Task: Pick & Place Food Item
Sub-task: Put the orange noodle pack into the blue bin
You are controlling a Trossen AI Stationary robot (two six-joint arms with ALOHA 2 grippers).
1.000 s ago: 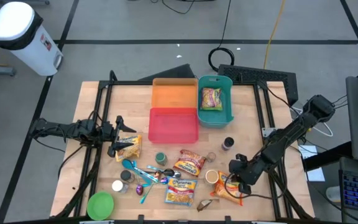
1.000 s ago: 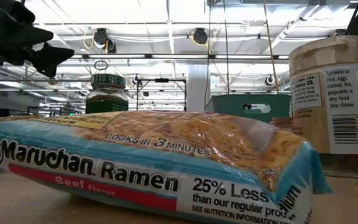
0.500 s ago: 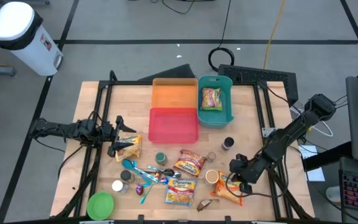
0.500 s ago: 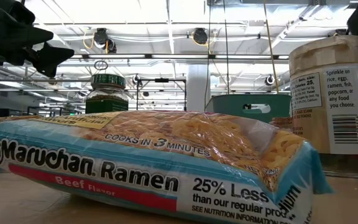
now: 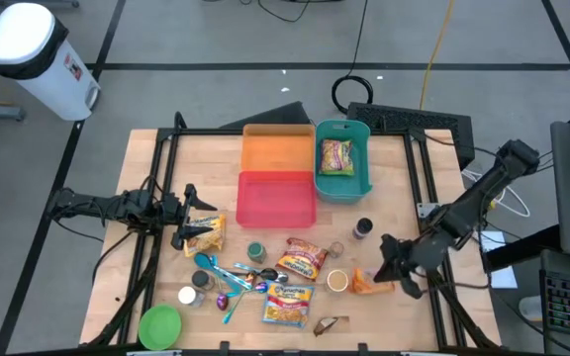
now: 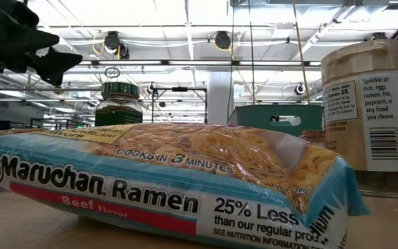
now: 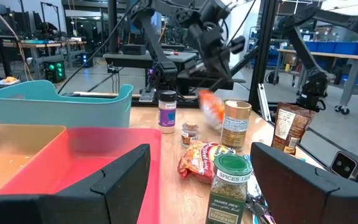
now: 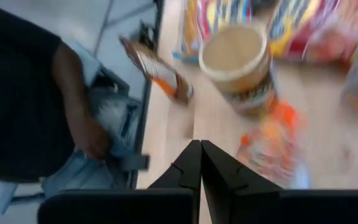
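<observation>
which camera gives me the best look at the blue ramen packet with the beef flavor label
The low view: the blue ramen packet fills it, label readable. The high view shows only a small packet among the clutter in the table's near half. I cannot make it out in the left wrist view; the right wrist view shows blurred packets I cannot tell apart.

1. Ramen packet (image 6: 164,183), low view: "Maruchan Ramen", "Beef Flavor", "COOKS IN 3 MINUTES", "25% Less", "than our regular prod…", "SEE NUTRITION INFORMATION…"; the rest is cut off.
2. Seasoning shaker (image 6: 368,111), low view: "Sprinkle on rice, eggs, ramen, fish, popcorn, or any food you choose."; barcode below, digits too small to read.
3. Green-lidded spice jar (image 7: 229,186), left wrist view: "SPICES", "TRADER"; lower lines illegible.
</observation>
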